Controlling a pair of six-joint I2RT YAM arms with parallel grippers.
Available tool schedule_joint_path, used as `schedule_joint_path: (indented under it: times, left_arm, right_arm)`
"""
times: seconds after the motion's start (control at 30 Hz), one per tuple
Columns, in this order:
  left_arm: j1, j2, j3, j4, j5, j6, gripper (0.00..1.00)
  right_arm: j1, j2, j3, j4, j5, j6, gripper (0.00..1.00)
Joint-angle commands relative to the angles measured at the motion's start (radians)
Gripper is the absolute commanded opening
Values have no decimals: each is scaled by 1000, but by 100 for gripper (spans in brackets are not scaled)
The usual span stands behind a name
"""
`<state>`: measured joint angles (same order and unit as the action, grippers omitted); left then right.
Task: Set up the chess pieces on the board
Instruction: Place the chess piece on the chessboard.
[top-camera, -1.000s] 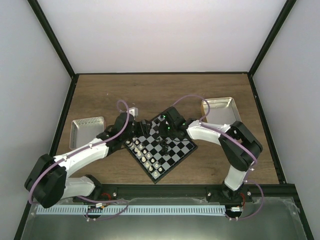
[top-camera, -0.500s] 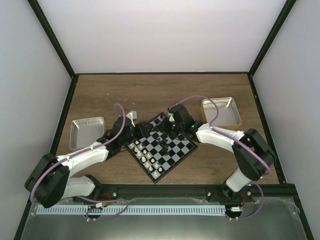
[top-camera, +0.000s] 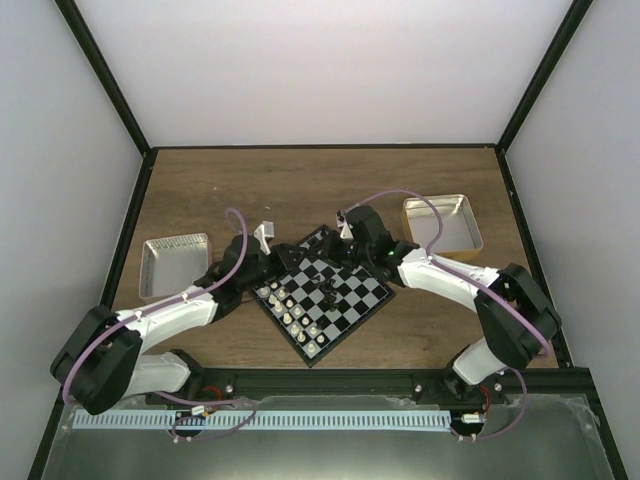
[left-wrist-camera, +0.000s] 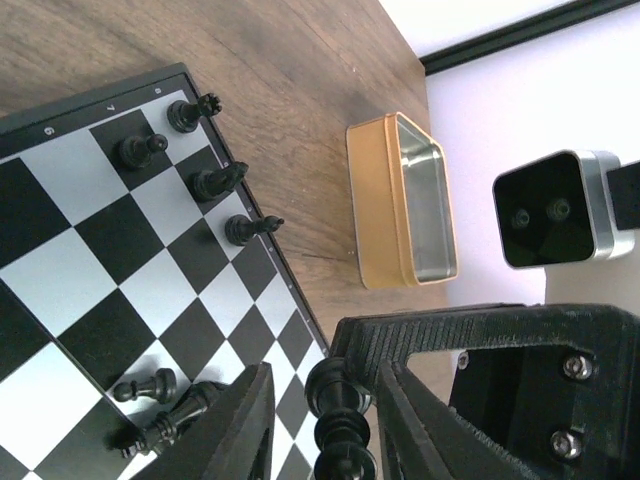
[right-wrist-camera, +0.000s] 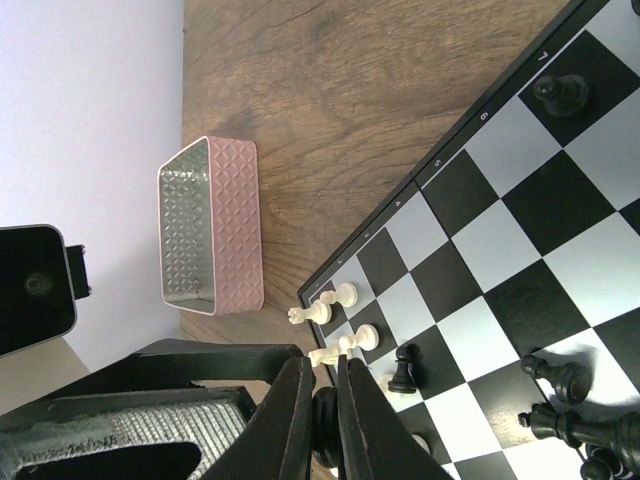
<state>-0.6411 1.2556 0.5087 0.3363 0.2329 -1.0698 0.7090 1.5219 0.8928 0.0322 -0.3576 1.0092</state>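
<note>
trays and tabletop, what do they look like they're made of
Tan tray: likely thin metal, shiny bare inside, tan coat outside. Pink tray: same, with embossed diamond pattern. Table: wood or wood-look laminate, matte brown grain.

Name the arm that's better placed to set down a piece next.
Right, likely: right gripper is shut on a dark piece at the board; left gripper only straddles its own piece, jaws not yet closed.
</note>
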Motion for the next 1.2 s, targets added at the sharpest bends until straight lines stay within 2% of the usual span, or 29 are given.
schedule_joint_path:
  times: [0.0, 0.2, 0.27, 0.3, 0.43, 0.53, 0.8, 1.17]
  left_arm:
    - [4, 11, -5, 46, 1, -7, 29]
    - [4, 20, 7, 34, -12, 14, 9]
    - [4, 19, 19, 13, -20, 38, 6]
    - [4, 18, 31, -10, -30, 56, 5]
    - [3, 18, 102, -208, -99, 171, 5]
    - [1, 41, 186, -360, -145, 279, 4]
    - [-59, 132, 384, -586, -226, 477, 5]
    - [-261, 429, 800, -863, -322, 632, 7]
  right_arm:
    - [-6, -10, 6, 22, -15, 11, 4]
    - [-6, -1, 7, 19, -17, 6, 5]
    - [-6, 1, 12, 3, -3, -7, 9]
    - [-6, 1, 19, -17, 19, -19, 13]
    - [-6, -28, 43, -128, 161, -86, 45]
    - [-9, -77, 43, -200, 297, -132, 55]
    - [-29, -234, -20, -331, 592, -149, 61]
    - [-52, -475, -159, -405, 793, -65, 65]
